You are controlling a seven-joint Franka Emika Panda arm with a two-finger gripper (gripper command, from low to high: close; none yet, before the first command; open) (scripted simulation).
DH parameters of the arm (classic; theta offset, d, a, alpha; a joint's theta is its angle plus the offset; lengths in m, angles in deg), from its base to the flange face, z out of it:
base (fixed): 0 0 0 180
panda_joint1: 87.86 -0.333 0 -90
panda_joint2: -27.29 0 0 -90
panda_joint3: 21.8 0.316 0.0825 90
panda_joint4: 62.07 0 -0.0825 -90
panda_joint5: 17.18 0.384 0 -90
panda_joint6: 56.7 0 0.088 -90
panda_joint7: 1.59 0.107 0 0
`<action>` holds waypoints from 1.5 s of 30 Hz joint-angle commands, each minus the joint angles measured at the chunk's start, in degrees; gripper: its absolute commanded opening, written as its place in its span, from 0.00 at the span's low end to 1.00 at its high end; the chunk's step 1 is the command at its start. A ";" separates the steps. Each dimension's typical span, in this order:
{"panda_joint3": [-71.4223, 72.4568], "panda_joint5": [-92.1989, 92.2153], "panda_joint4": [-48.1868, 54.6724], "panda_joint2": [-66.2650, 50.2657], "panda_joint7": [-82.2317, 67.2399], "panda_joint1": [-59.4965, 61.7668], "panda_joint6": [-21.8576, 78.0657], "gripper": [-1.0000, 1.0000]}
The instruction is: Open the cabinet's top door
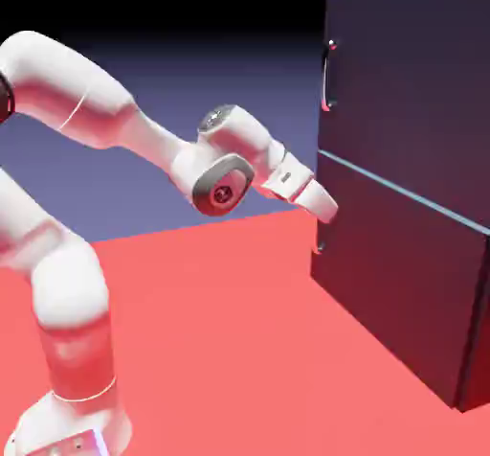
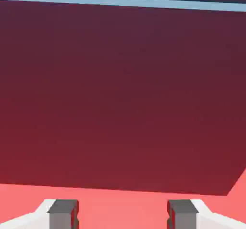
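- In the exterior view, the end effector is near the cabinet, by the lower door, just below the pale line. I can't tell if it touches the door.
- The top door is up above the end effector. It looks shut, flat with the front of the cabinet.
- Its shiny handle is right above the end effector, with a space between them. Nothing has hold of it.
- The little bottom handle is just under the end effector. That one looks like the wrong one for this job.
- The red worktop is below the end effector.
- In the hand view, the two grey tips are wide apart, so the end effector is open. Only red shows between them, so it has nothing in its grip.
- The lower door fills most of this view, and just a thin bit of the top door shows past the pale line. No handle shows here.
- So the arm is close, but I think the opening part is all left to do: go up, grab the top handle, and pull.
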 commanded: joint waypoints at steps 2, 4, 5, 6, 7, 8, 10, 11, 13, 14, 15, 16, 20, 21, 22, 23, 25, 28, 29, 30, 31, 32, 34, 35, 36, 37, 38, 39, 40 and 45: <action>3.46 4.99 2.53 2.42 -1.11 3.78 0.51 0.50; 6.92 9.97 5.05 4.83 -2.22 7.56 1.02 0.50; 8.65 12.46 6.31 6.04 -2.77 9.45 1.27 0.50; 10.38 14.96 7.58 7.25 -3.32 11.34 1.53 0.50; 12.11 17.45 8.84 8.46 -3.88 13.23 1.78 0.50; 13.85 19.94 10.10 9.67 -4.43 15.12 2.04 0.50; 17.31 24.93 12.63 12.08 -5.54 18.90 2.54 0.50; 19.04 27.42 13.89 13.29 -6.09 20.80 2.80 0.50; 22.50 32.40 16.41 15.71 -7.20 24.58 3.31 0.50; 24.23 34.89 17.68 16.91 -7.76 26.47 3.56 0.50; 25.96 37.39 18.94 18.12 -8.31 28.36 3.82 0.50; 27.69 39.88 20.20 19.33 -8.86 30.25 4.07 0.50; 34.61 49.85 25.25 24.16 -11.08 37.81 5.09 0.50; 36.34 52.34 26.51 25.37 -11.63 39.70 5.34 0.50; 38.07 54.83 27.78 26.58 -12.19 41.59 5.60 0.50; 39.80 57.32 29.04 27.79 -12.74 43.48 5.85 0.50; 43.26 62.31 31.56 30.20 -13.85 47.26 6.36 0.50; 48.45 69.79 35.35 33.83 -15.51 52.93 7.12 0.50; 50.18 72.28 36.61 35.03 -16.06 54.82 7.38 0.50; 51.91 74.77 37.88 36.24 -16.62 56.71 7.63 0.50; 53.64 77.26 39.14 37.45 -17.17 58.60 7.89 0.50; 55.37 79.75 40.40 38.66 -17.72 60.49 8.14 0.50; 58.83 84.74 42.93 41.08 -18.83 64.27 8.65 0.50; 60.57 87.23 44.19 42.28 -19.39 66.16 8.91 0.50; 62.30 89.72 45.45 43.49 -19.94 68.05 9.16 0.50; 64.03 92.22 46.71 44.70 -20.49 69.94 9.41 0.50; 65.75 94.71 47.98 45.91 -21.05 71.83 9.67 0.50; 66.78 96.18 48.72 46.62 -21.38 72.95 9.82 0.50; 66.78 96.18 48.73 46.62 -21.38 72.95 9.82 0.50; 68.54 97.17 57.52 45.77 -20.43 81.68 9.66 0.50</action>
